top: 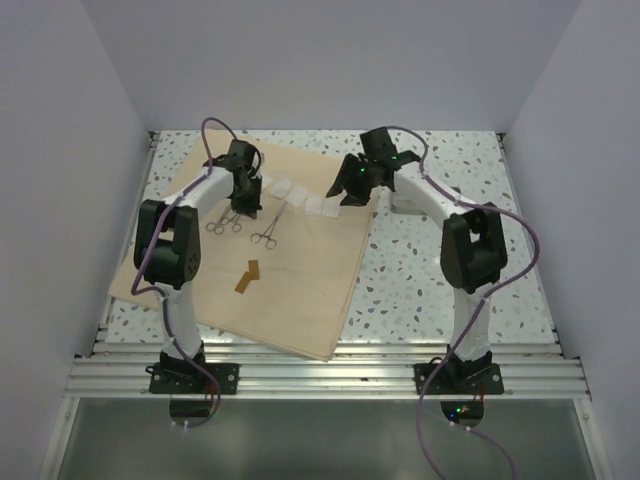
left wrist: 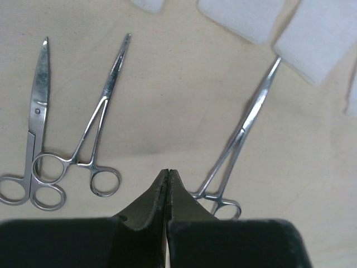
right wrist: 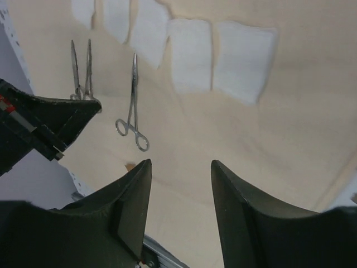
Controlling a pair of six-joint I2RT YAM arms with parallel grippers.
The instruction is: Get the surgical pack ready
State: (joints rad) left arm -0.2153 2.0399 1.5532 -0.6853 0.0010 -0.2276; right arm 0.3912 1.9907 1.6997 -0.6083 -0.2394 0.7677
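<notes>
Left gripper, dark tapered jaws pressed together on nothing, hangs over the matte tan fabric sheet just beside slim polished steel forceps. Right gripper stands spread and empty above the same flat sheet, where soft white gauze squares lie in a row.

even, soft light; sharp focus

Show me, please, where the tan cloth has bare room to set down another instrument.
The widest bare patch of the tan fabric sheet lies between the small brown strip and the sheet's right edge. The speckled tabletop right of it is bare too. Crowded: the far end, with the row of white gauze squares and the steel ring-handled instruments just nearer.
</notes>
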